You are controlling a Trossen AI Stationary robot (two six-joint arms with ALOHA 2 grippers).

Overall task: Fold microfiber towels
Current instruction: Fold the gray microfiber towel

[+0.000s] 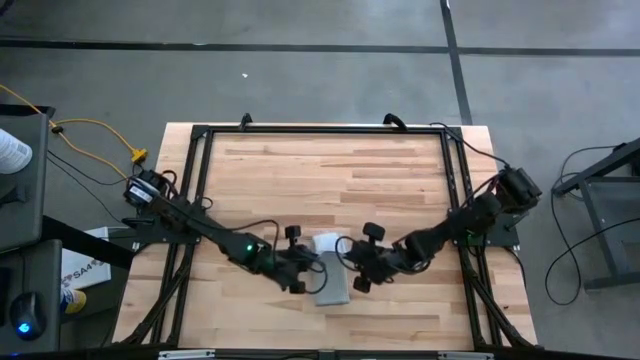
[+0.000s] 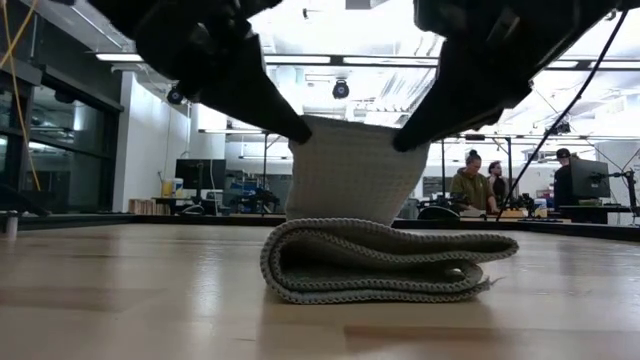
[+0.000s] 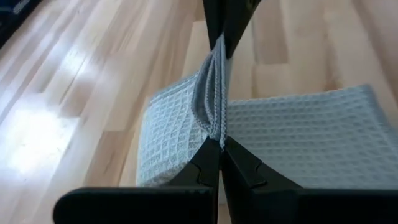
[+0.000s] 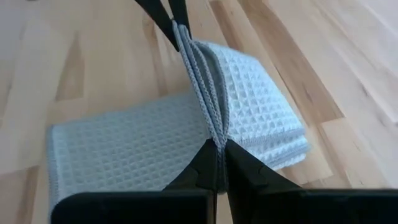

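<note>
The light grey ribbed towel (image 1: 332,283) lies folded in several layers on the wooden table (image 1: 320,170), near its front middle. One end (image 2: 355,170) of the towel stands up from the folded stack (image 2: 380,262), held at its two upper corners. My left gripper (image 1: 312,260) is shut on the corner toward the table's left. My right gripper (image 1: 346,256) is shut on the corner toward the table's right. Each wrist view shows the other gripper at the far end of the raised edge. My left gripper pinches the raised end's hemmed edge at its left corner (image 3: 214,127) between its two fingers, several layers together. The fingers come slanting down from the table's left. The edge runs straight to the other gripper, and the rest of the towel lies on the table. My right gripper pinches the same hemmed edge at its right corner (image 4: 211,127) between its two fingers, several layers together. The fingers come slanting down from the table's right. The raised end stands upright above the folded stack (image 4: 124,149), which rests on the table.
A black frame (image 1: 200,180) runs around the table's edges. Bare wood lies on the far half of the table. People (image 2: 472,185) sit at desks in the room beyond the far edge.
</note>
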